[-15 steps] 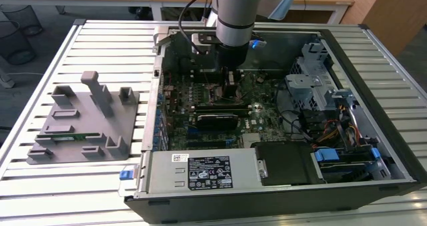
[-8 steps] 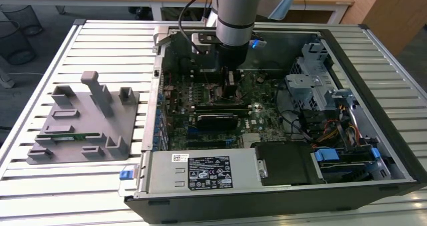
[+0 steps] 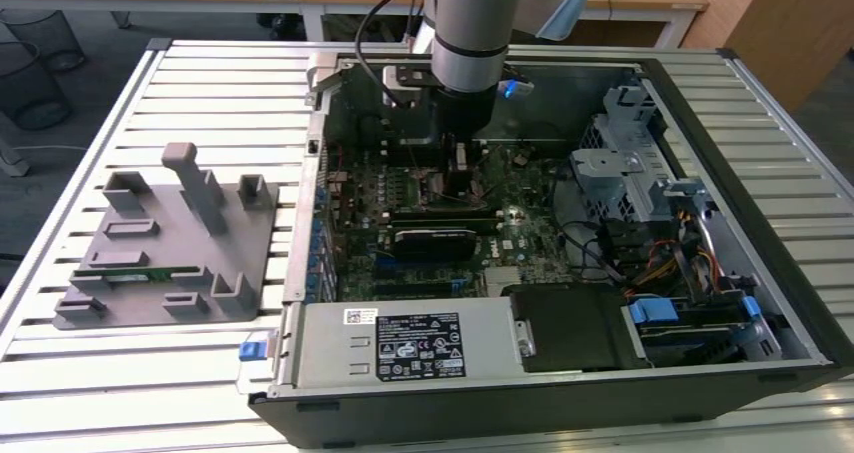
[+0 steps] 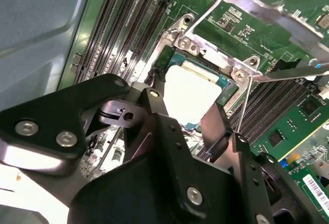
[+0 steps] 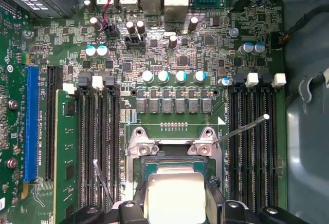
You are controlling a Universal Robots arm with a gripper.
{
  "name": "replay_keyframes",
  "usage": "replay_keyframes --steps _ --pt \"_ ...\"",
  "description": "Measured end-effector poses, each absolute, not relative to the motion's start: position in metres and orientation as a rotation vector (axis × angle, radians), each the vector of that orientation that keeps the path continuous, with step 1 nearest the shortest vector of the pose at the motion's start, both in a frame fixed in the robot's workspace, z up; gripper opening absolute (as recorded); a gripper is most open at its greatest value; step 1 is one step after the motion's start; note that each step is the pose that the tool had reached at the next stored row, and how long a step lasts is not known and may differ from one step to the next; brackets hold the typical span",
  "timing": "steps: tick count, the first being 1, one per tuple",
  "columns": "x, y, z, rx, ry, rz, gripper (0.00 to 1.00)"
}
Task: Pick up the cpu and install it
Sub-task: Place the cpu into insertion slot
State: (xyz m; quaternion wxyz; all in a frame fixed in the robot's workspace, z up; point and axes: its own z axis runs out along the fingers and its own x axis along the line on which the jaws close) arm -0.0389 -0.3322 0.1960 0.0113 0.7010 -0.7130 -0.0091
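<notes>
cpu [image 4: 187, 91] job, big to small. Slatted metal worktop [image 3: 200, 73] carries an open PC case [image 3: 747, 103] that covers most of it, closer to the edge on the exterior view's right. A grey parts fixture [image 3: 174, 273] sits near the opposite edge. Arm [image 3: 470, 23] comes straight down into the case, toward the worktop's far edge in the exterior view. Inside, motherboard [image 5: 180, 54] lies flat. Socket [image 5: 154, 165] is btwn two banks of memory slots [image 5: 97, 142], w/ its load plate [image 4: 257, 8] swung up and lever [image 5: 241, 128] sticking out free.

Tool [image 5: 175, 201]: fingers [image 4: 213, 131] pressed on opposite edges of the cpu, so clamped on it as far as I can judge. Chip hangs directly over the open socket, silver top up, roughly square to the frame. Can't tell if its underside touches the contacts yet.

Step in hand looks like seating. To do it well, imo: keep chip level, edges parallel w/ socket walls, notches matched. Descend straight, no sideways slide and no push, since socket contacts prob. bend easily. Keep fingers clear of plate hinge and lever.
</notes>
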Motion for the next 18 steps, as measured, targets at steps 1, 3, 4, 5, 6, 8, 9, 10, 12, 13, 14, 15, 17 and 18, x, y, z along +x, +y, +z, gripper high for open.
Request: replay_keyframes --steps 1,3,4,5,6,8,9,10,12,13,14,15,17,18 --pt "-0.0389 -0.3329 0.1960 2.188 -2.223 -0.028 0.53" --pt "-0.0390 -0.3335 0.1959 2.189 -2.222 -0.029 0.53" --pt "-0.0390 -0.3335 0.1959 2.189 -2.222 -0.028 0.53" --pt "-0.0390 -0.3336 0.1958 2.187 -2.224 -0.028 0.53" --pt "-0.0390 -0.3336 0.1957 2.183 -2.227 -0.028 0.53" --pt "-0.0390 -0.3336 0.1955 2.175 -2.236 -0.029 0.53" --pt "-0.0390 -0.3336 0.1954 2.171 -2.239 -0.029 0.53" --pt "-0.0390 -0.3337 0.1953 2.168 -2.242 -0.029 0.53" --pt "-0.0390 -0.3337 0.1951 2.167 -2.243 -0.029 0.53" --pt "-0.0390 -0.3337 0.1951 2.167 -2.243 -0.029 0.53" --pt "-0.0390 -0.3337 0.1951 2.167 -2.243 -0.029 0.53" --pt "-0.0390 -0.3337 0.1950 2.167 -2.243 -0.029 0.53" --pt "-0.0389 -0.3337 0.1950 2.167 -2.243 -0.029 0.53" --pt "-0.0390 -0.3337 0.1950 2.167 -2.243 -0.029 0.53"
